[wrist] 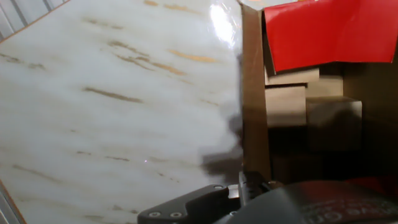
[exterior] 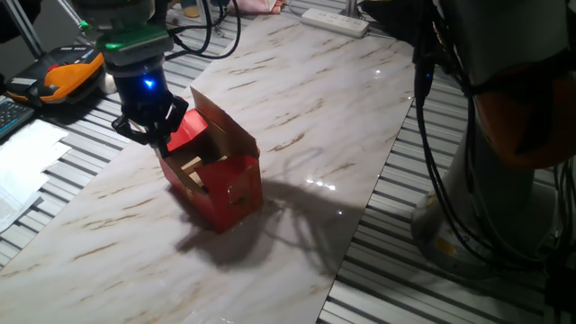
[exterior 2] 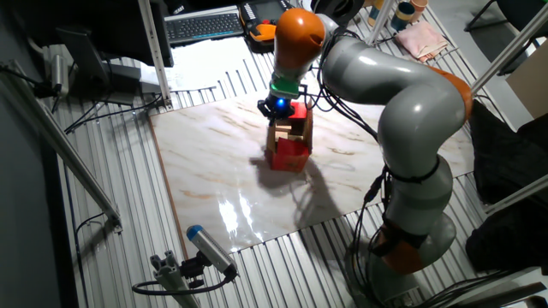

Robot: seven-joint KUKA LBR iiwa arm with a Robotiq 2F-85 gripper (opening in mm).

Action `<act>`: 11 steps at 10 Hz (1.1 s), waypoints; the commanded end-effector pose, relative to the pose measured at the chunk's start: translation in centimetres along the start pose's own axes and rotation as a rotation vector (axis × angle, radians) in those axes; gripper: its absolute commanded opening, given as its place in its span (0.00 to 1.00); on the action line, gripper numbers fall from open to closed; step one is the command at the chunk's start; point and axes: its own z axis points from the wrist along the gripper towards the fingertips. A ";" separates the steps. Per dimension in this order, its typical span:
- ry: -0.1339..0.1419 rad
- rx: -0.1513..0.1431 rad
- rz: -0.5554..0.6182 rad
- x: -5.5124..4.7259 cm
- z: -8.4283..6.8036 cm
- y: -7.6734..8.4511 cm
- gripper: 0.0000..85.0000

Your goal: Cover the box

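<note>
1 flap of the box (exterior: 225, 184) lies folded inward beneath the fingers (exterior: 151, 129); another stands upright beside them. The fingers are clenched.

Box (exterior: 229, 193) glossy red outside, brown inside; my gripper (exterior: 150, 126) black, blue-lit; table (exterior: 342, 108) white marble, tan-veined

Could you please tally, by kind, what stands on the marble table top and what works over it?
Red boxes: 1, the box, flaps not yet shut
Grippers: 1, the gripper at a red flap
Total: 2
</note>
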 end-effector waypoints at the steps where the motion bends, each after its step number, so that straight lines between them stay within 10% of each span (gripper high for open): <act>1: 0.006 -0.033 0.027 0.3 -0.2 0.1 0.00; 7: -0.039 -0.056 0.102 0.5 2.3 1.8 0.00; 11: -0.057 0.021 0.009 -1.0 3.2 1.5 0.00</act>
